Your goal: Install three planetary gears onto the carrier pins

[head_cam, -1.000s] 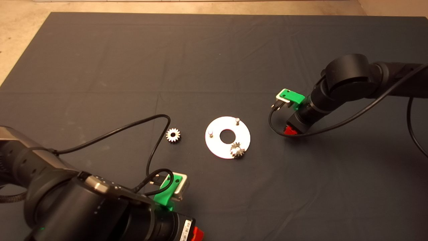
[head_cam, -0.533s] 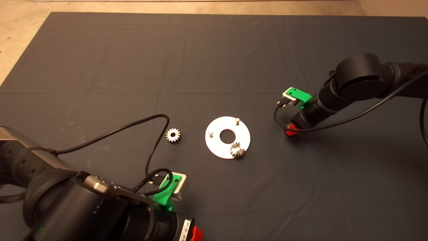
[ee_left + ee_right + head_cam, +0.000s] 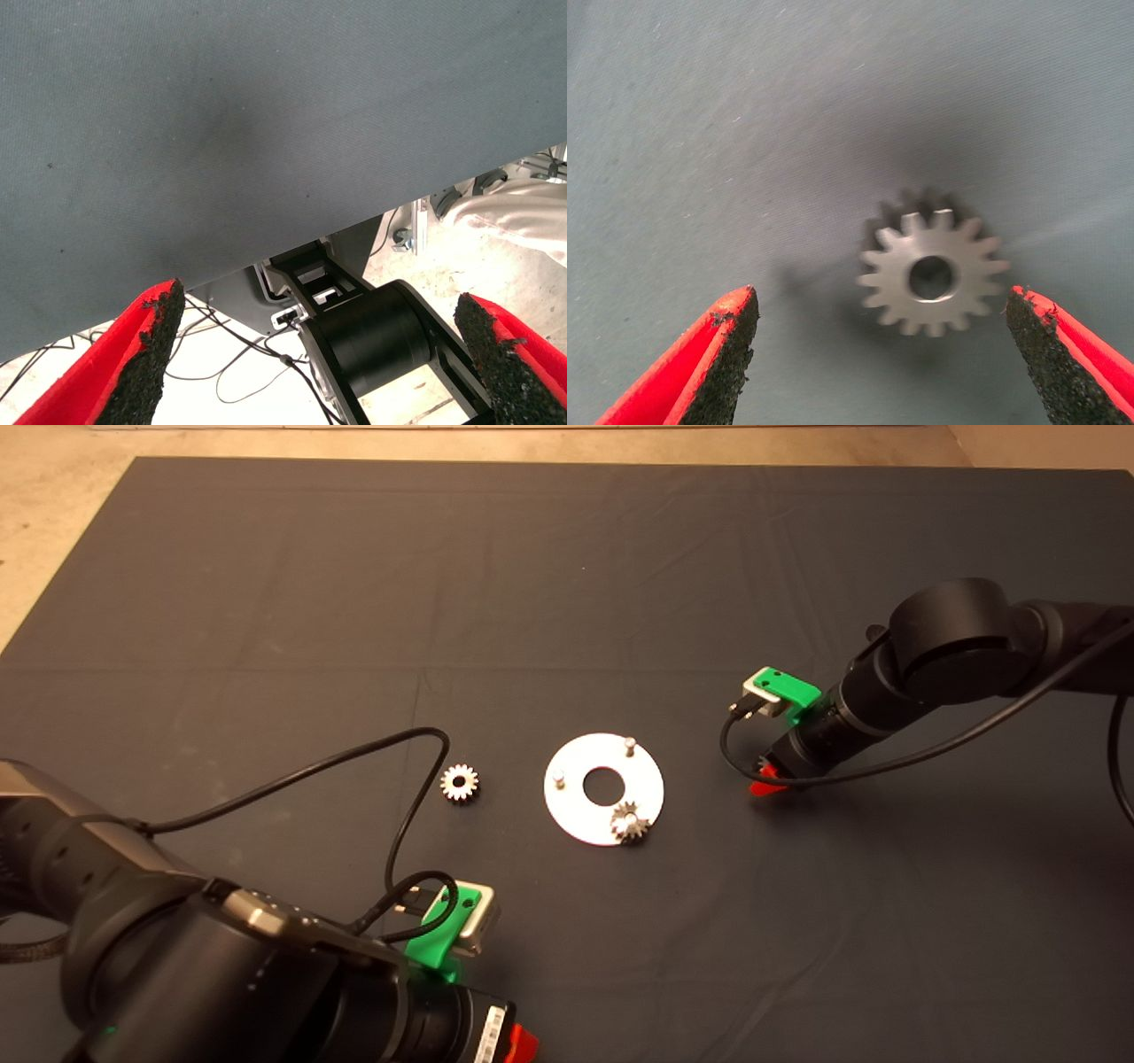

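Right wrist view puts the right pincer (image 3: 881, 354) open over a loose gear (image 3: 932, 274) lying flat on the mat (image 3: 744, 133), bore up, between the two pads but nearer one of them and touching neither. From the head view you find that pincer (image 3: 764, 776) at about 3 o'clock of the disc (image 3: 603, 789), well apart from it.

On the disc, one gear (image 3: 627, 822) already sits on the pin at 5 o'clock. The pins at 1 o'clock (image 3: 629, 742) and 9 o'clock (image 3: 558, 779) stand bare. A third gear (image 3: 459, 783) lies on the mat at 9 o'clock of the disc, near it but not touching.

So you are, by my reading, at the pickup of the second gear. The next move calls for you to centre the pads on the gear, lower until they flank the teeth, then close squarely so it stays level; a tilted grip would likely make the bore hard to seat on a pin.

The left pincer (image 3: 323, 354) is open too, holding nothing, parked at the tabletop's near edge at 7 o'clock of the disc.
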Controlling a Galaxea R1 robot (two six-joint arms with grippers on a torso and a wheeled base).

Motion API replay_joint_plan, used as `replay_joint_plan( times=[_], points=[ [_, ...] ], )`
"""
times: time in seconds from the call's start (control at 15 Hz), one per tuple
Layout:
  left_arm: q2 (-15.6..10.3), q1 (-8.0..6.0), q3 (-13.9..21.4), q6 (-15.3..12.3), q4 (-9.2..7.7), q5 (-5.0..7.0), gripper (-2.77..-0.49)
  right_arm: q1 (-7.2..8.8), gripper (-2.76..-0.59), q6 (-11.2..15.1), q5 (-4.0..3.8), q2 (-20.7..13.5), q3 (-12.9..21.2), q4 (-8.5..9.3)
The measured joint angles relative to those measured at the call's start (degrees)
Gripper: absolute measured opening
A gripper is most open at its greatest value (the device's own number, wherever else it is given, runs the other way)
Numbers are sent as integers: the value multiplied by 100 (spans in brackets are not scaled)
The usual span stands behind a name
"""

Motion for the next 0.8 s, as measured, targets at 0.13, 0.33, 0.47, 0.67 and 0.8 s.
replay_joint_plan(
  times=[0.13, 0.33, 0.47, 0.67, 0.8],
  points=[
    [0, 0, 0, 0, 0, 0, -109, -24, -131, 0, 4, -4, 0, 2],
    [0, 0, 0, 0, 0, 0, -109, -67, -131, -1, 6, -6, 0, 2],
    [0, 0, 0, 0, 0, 0, -109, -67, -131, -6, 6, -3, -17, 2],
    [0, 0, 0, 0, 0, -1, -109, -67, -131, -12, 0, -6, -168, 2],
    [0, 0, 0, 0, 0, 0, -109, -67, -131, -26, 15, -3, -261, 5]
  ],
)
